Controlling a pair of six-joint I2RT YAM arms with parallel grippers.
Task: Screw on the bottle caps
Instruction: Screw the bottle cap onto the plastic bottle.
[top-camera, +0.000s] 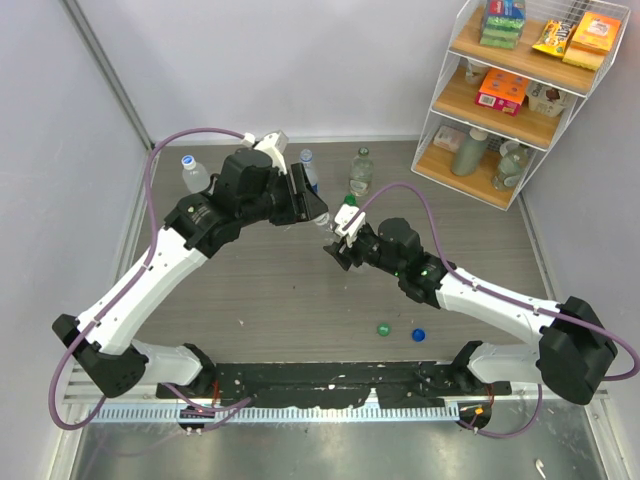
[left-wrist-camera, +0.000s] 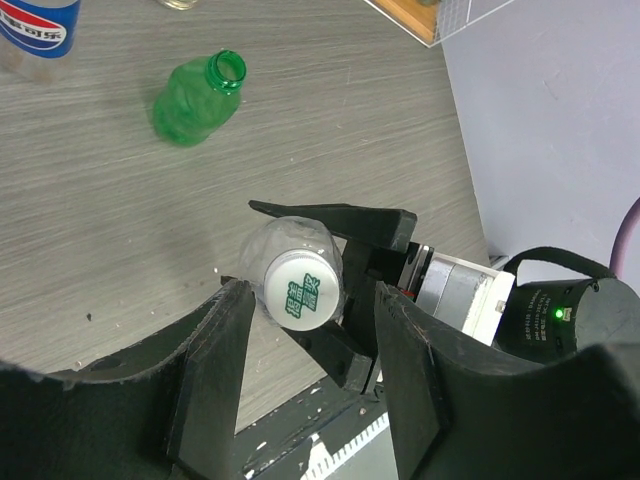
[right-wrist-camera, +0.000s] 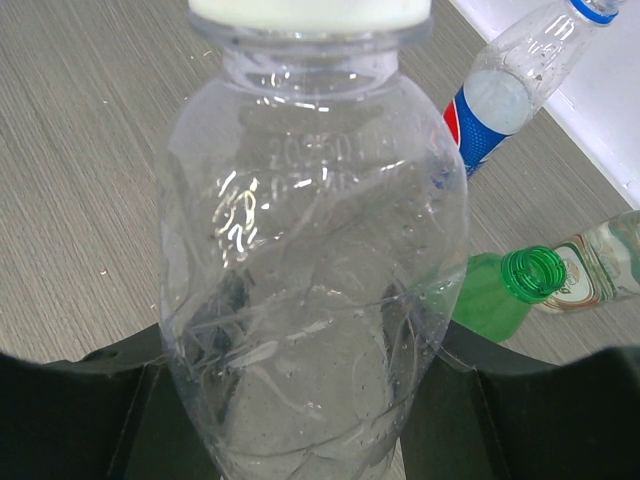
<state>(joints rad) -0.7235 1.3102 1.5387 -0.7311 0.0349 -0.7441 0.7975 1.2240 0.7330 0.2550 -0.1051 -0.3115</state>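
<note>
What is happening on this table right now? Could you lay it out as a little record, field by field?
right tool: shut on the clear bottle, gripping its body
left tool: open, jaws either side of the white cap sitting on that bottle's neck
green bottle: on the table, mouth uncapped
loose caps: green cap and blue cap, lying side by side on the table near the arm bases

Glossy, crinkled clear plastic bottle (right-wrist-camera: 310, 300), smooth white cap (left-wrist-camera: 300, 292) with green print, matt grey wood-grain table (top-camera: 290, 310)
</note>
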